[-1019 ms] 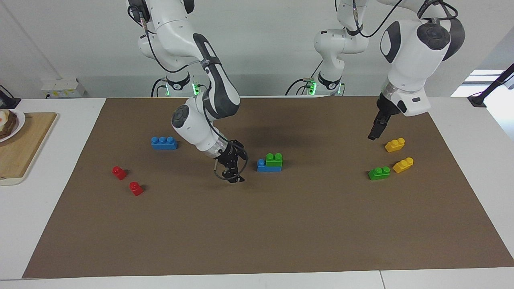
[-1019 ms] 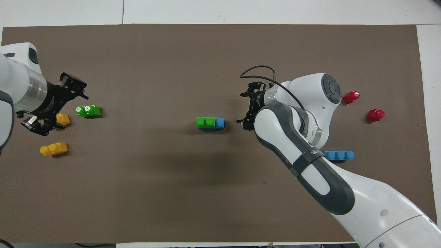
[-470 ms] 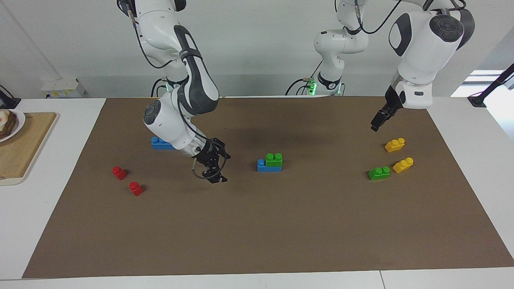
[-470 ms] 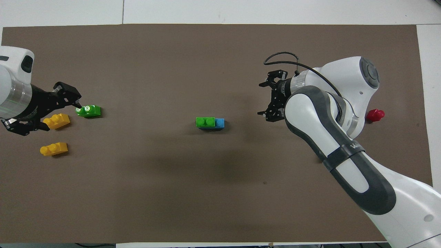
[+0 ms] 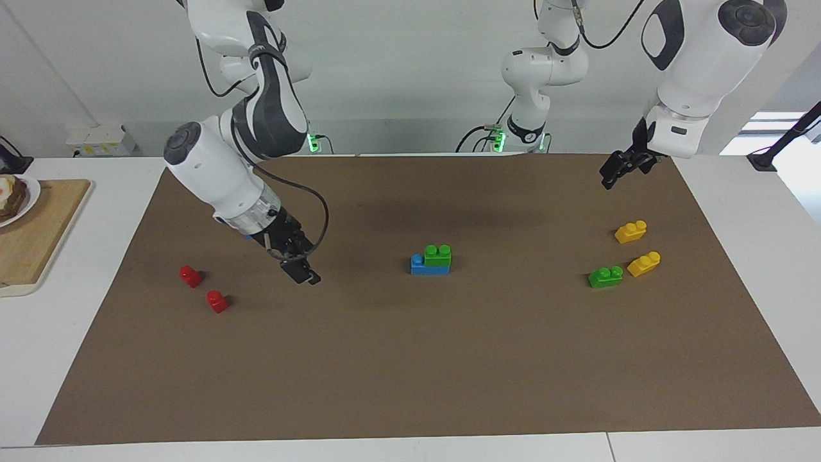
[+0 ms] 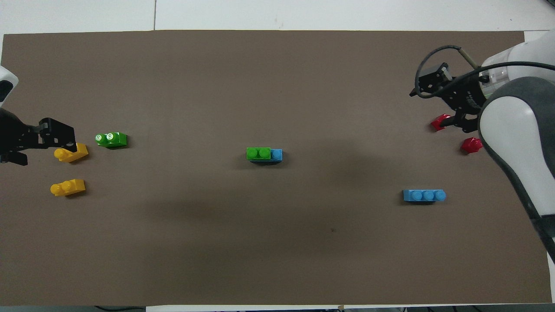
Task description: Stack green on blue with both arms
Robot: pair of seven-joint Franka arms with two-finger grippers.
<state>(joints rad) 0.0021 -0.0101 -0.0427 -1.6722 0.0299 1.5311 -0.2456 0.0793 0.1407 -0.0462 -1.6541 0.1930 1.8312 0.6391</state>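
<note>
Looks basically done: green brick (image 5: 438, 255) sits pressed onto the blue brick (image 5: 423, 265) mid-surface, one blue stud left bare. At its 9 o'clock, facing view, the right gripper (image 5: 300, 273) hangs empty; at 2 o'clock the left gripper (image 5: 617, 172) too. Both have their fingers open.

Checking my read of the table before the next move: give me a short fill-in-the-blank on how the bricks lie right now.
1. The green brick at the mat's middle sits on a ____ brick.
2. The green brick covers two of that brick's studs, leaving ____ stud bare.
3. The loose green brick lies beside two ____ bricks.
4. Toward the right arm's end lie two small ____ bricks.

Missing words: blue; one; yellow; red
</note>
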